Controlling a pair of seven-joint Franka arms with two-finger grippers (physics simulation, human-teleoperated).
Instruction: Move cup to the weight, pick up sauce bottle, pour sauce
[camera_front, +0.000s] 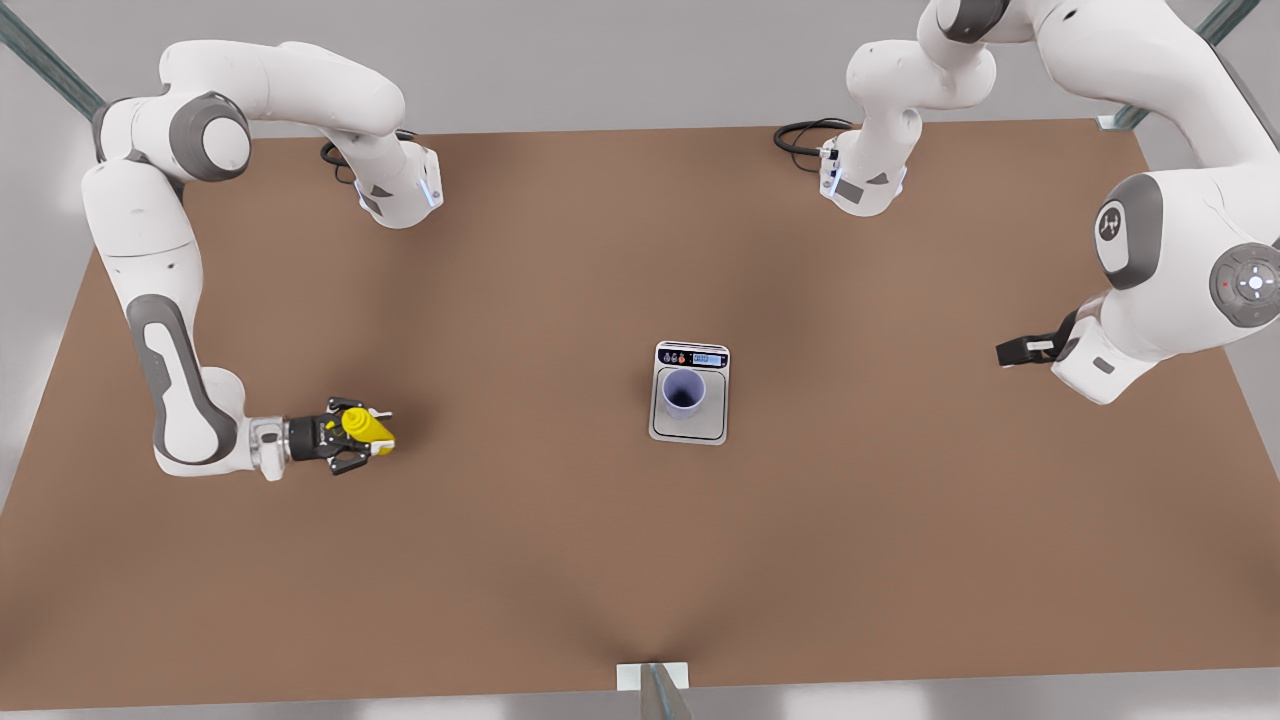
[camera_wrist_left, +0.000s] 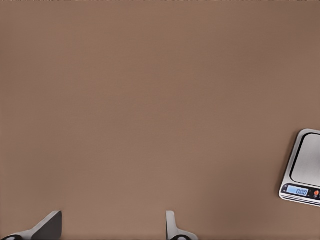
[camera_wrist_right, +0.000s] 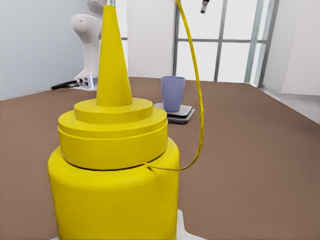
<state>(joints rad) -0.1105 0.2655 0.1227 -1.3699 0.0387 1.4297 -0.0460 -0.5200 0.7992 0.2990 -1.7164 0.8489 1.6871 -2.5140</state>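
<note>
The lavender-blue cup (camera_front: 684, 392) stands upright on the weight (camera_front: 692, 428), a silver scale at the table's middle. My right gripper (camera_front: 362, 436), at the front view's left, is shut on the yellow sauce bottle (camera_front: 366, 426) just above the table. In the right wrist view the sauce bottle (camera_wrist_right: 114, 180) is close up, its nozzle pointing up, with the cup (camera_wrist_right: 173, 92) and the weight (camera_wrist_right: 186, 113) beyond it. My left gripper (camera_front: 1018, 350) waits at the front view's right. Its fingers (camera_wrist_left: 49, 227) stand open over bare table, the weight (camera_wrist_left: 304, 170) off to one side.
Black cables (camera_front: 805, 136) lie at the table's back edge near the arm bases. A metal post with its bracket (camera_front: 652, 682) sits at the front edge. A thin yellow strand (camera_wrist_right: 199, 100) curves up from the bottle's cap. Brown tabletop (camera_front: 520, 300) lies between bottle and scale.
</note>
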